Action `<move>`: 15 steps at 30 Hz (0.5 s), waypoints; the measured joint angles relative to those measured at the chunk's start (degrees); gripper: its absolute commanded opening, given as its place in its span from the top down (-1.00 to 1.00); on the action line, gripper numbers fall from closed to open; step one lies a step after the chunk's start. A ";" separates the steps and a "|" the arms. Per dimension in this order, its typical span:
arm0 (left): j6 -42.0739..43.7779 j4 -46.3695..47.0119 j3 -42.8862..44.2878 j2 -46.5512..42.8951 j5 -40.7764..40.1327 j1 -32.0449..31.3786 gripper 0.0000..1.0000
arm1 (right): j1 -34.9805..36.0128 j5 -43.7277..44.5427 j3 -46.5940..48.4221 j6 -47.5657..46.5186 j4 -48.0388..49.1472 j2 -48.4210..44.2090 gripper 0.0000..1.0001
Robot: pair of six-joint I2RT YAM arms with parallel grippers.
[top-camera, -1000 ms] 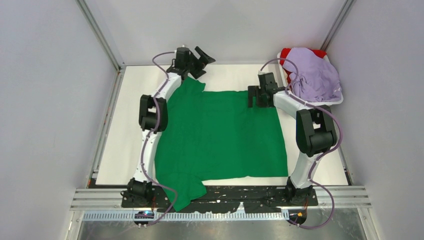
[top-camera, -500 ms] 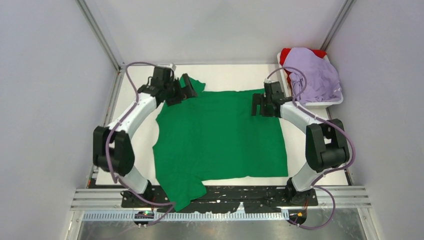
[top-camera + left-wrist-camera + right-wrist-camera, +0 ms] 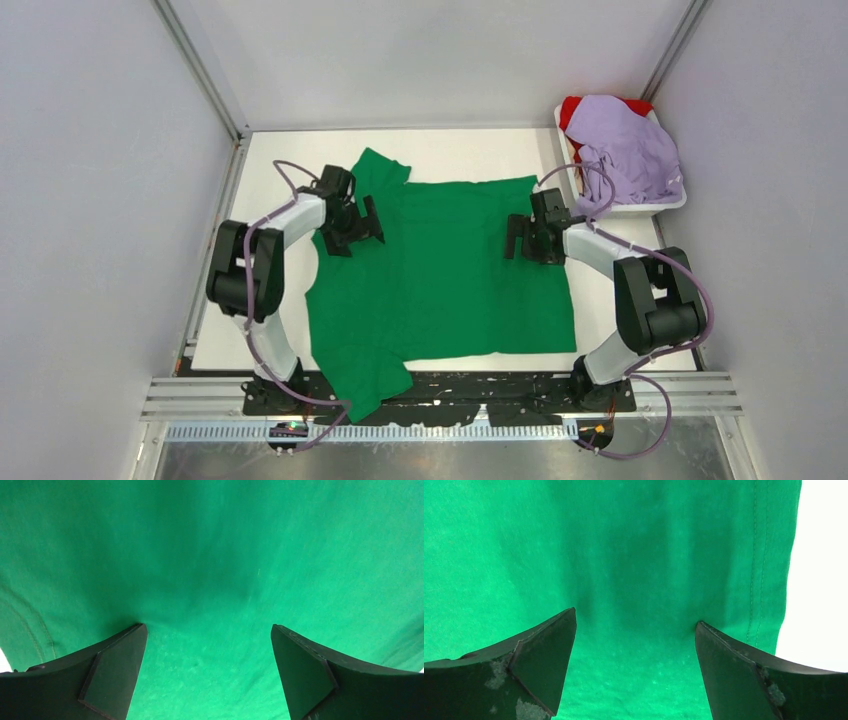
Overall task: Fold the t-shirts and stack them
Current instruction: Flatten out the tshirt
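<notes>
The green t-shirt lies flat under left tool and right tool.

Green t-shirt spread flat, left gripper, right gripper over its far half

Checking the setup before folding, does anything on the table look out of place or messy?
On the green shirt, the near-left sleeve droops off the table onto the black base plate. The lavender shirt and red shirt are heaped crumpled in the white tray, spilling over its rim.
</notes>
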 measured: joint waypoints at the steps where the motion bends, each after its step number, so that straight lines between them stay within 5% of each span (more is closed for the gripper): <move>1: -0.33 -0.33 2.49 2.32 -0.09 0.66 -0.99 | 0.00 0.00 0.61 0.33 -0.07 0.63 -0.91; 15: -6.51 -8.52 38.62 26.73 2.82 7.93 -0.99 | -0.76 -1.92 18.45 6.01 -0.15 15.74 -0.91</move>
